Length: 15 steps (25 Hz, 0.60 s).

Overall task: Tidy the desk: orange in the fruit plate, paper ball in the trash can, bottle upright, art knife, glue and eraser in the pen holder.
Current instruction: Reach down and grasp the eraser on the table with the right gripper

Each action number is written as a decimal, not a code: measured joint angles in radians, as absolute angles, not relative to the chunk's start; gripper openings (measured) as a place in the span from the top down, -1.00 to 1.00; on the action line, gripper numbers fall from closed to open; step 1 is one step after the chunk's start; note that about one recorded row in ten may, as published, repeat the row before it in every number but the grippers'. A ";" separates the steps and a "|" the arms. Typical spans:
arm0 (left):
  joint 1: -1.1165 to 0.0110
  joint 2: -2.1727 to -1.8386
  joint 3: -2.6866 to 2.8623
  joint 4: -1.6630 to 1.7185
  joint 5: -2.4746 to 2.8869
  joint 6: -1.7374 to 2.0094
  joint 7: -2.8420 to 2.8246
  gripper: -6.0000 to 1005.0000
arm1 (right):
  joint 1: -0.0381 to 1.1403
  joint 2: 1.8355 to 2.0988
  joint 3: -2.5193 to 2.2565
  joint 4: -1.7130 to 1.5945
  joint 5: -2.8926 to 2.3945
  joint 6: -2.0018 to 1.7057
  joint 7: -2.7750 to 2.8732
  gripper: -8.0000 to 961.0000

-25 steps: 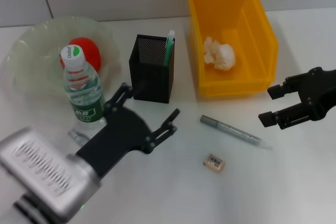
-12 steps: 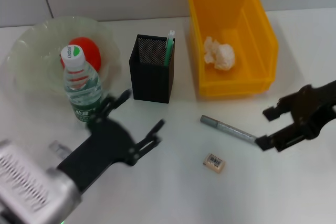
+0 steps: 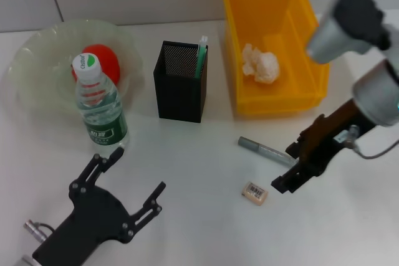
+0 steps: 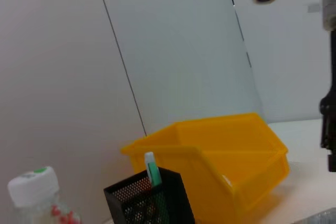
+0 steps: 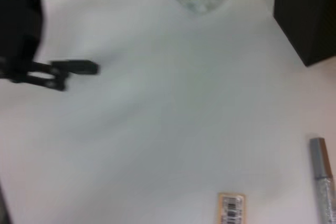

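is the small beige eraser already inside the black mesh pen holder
No, the small beige eraser lies on the white desk, apart from the black mesh pen holder.

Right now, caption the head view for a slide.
Right gripper reaches down beside the grey pen and eraser; left gripper open near the upright bottle.

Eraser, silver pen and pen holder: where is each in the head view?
eraser (image 3: 254, 192), head view, on its barcode label.
silver pen (image 3: 265, 151), head view, on the middle of its barrel.
pen holder (image 3: 179, 95), head view, on its front mesh wall.
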<state>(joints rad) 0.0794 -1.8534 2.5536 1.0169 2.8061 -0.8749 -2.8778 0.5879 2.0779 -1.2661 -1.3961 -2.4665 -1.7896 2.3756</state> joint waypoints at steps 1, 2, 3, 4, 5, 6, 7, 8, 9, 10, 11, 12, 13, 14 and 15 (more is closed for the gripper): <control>0.081 -1.854 2.557 1.011 2.807 -0.880 -2.878 -0.66 | 0.598 2.078 -1.290 -1.389 -2.481 -1.778 2.395 -0.55; 0.082 -1.854 2.561 1.007 2.808 -0.882 -2.878 -0.66 | 0.612 2.078 -1.317 -1.376 -2.493 -1.765 2.420 -0.55; 0.083 -1.853 2.565 1.002 2.810 -0.885 -2.878 -0.66 | 0.622 2.078 -1.337 -1.365 -2.499 -1.755 2.436 -0.55; 0.083 -1.852 2.568 0.999 2.812 -0.885 -2.878 -0.66 | 0.631 2.079 -1.355 -1.353 -2.501 -1.748 2.450 -0.55; 0.085 -1.850 2.571 0.995 2.812 -0.889 -2.878 -0.66 | 0.642 2.080 -1.380 -1.339 -2.501 -1.739 2.465 -0.55; 0.086 -1.850 2.571 0.993 2.812 -0.890 -2.878 -0.66 | 0.650 2.080 -1.402 -1.331 -2.501 -1.727 2.481 -0.55; 0.089 -1.849 2.572 0.991 2.812 -0.896 -2.878 -0.66 | 0.653 2.081 -1.418 -1.327 -2.501 -1.719 2.492 -0.55; 0.092 -1.847 2.572 0.989 2.813 -0.902 -2.878 -0.66 | 0.655 2.082 -1.438 -1.324 -2.501 -1.706 2.505 -0.55; 0.094 -1.846 2.572 0.988 2.813 -0.908 -2.878 -0.66 | 0.656 2.082 -1.459 -1.324 -2.501 -1.691 2.519 -0.55; 0.096 -1.845 2.572 0.987 2.813 -0.912 -2.878 -0.66 | 0.656 2.082 -1.477 -1.324 -2.501 -1.681 2.530 -0.55; 0.096 -1.844 2.572 0.986 2.813 -0.916 -2.878 -0.66 | 0.656 2.083 -1.493 -1.323 -2.501 -1.670 2.539 -0.55; 0.096 -1.843 2.572 0.984 2.813 -0.918 -2.878 -0.66 | 0.656 2.083 -1.510 -1.321 -2.502 -1.660 2.549 -0.55; 0.096 -1.843 2.572 0.982 2.813 -0.921 -2.878 -0.66 | 0.657 2.083 -1.526 -1.316 -2.502 -1.650 2.557 -0.55; 0.095 -1.843 2.573 0.979 2.813 -0.922 -2.878 -0.66 | 0.657 2.083 -1.541 -1.308 -2.504 -1.637 2.568 -0.55; 0.095 -1.843 2.574 0.977 2.814 -0.922 -2.878 -0.66 | 0.658 2.083 -1.551 -1.303 -2.504 -1.628 2.575 -0.55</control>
<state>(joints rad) 0.0948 -1.8430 2.5736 0.9774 2.8137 -0.9218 -2.8776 0.6580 2.0830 -1.5513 -1.3026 -2.5038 -1.6279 2.5752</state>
